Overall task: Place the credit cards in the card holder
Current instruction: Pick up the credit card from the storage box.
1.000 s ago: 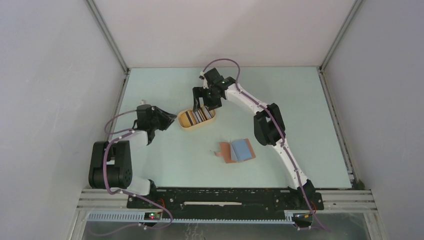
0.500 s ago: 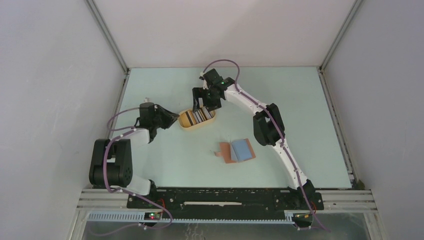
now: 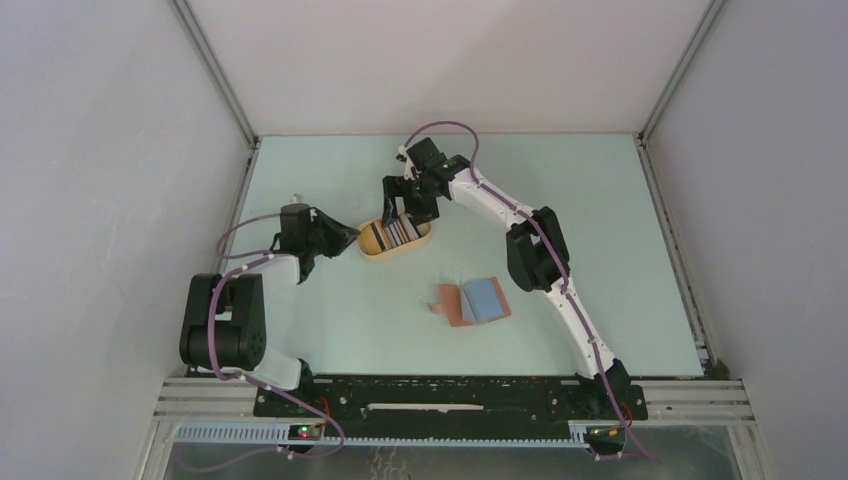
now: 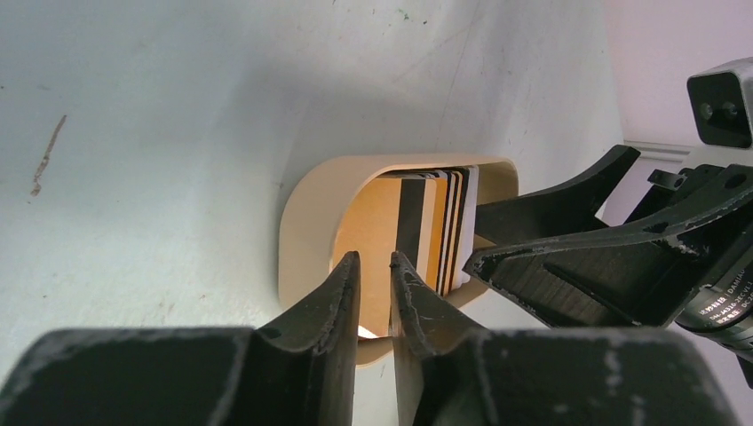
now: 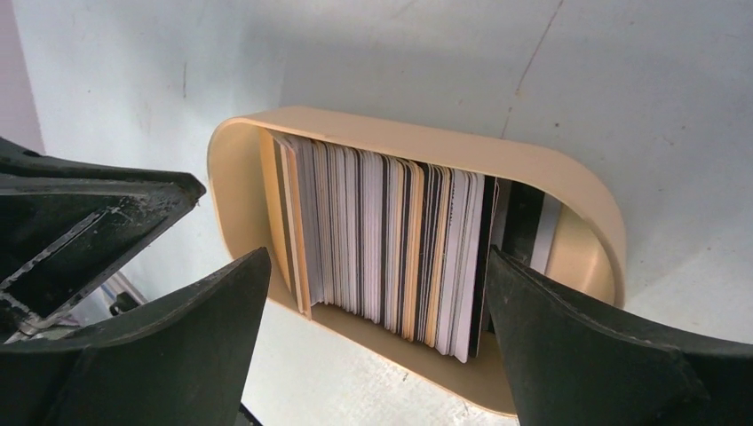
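Right wrist view: plastic credit cards [image 5: 382,248] in an oval tan tray [image 5: 550,169] are straddled by wide-open right fingers [image 5: 577,355].
Left fingers [image 4: 333,302], nearly closed and empty, are seen at its end.

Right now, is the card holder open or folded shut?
Open. In the top view the card holder lies spread flat, inner face up, with a blue card over its right half.

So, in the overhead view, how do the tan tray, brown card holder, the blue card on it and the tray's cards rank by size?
1. The oval tan tray and the open card holder look alike, so no ranking between them.
2. The blue card on the holder.
3. The stack of cards in the tray.
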Controlling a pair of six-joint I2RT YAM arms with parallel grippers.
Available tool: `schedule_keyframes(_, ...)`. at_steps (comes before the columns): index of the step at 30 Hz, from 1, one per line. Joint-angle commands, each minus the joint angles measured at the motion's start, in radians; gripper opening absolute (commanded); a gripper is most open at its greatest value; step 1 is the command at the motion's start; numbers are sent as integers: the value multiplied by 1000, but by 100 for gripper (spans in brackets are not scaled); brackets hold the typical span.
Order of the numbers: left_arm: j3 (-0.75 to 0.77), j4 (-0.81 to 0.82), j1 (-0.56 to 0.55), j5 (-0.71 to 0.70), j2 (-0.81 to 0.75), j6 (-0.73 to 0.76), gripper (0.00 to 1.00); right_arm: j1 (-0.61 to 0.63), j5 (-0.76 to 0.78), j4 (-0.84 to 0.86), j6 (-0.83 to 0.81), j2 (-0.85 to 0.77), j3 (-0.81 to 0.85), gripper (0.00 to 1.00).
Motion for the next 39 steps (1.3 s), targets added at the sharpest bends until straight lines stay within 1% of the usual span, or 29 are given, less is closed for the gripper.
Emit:
schedule_keyframes(1, 53, 12, -7, 22, 3, 24, 23, 11, -101, 26, 29, -52, -1, 98)
schedule_keyframes(10, 58, 13, -9, 30, 7, 30, 22, -1, -207, 63, 37, -65, -36, 94)
schedule_keyframes(18, 61, 13, -9, 35, 12, 33, 21, -13, -284, 89, 48, -44, -42, 82)
schedule_keyframes(21, 63, 13, -10, 37, 15, 34, 21, -17, -301, 93, 50, -38, -42, 81)
schedule_keyframes(31, 70, 11, -13, 45, 17, 44, 21, -21, -316, 84, 46, 11, -22, 85)
schedule_keyframes(39, 73, 9, -15, 49, 14, 50, 20, -21, -348, 83, 41, 19, -20, 84)
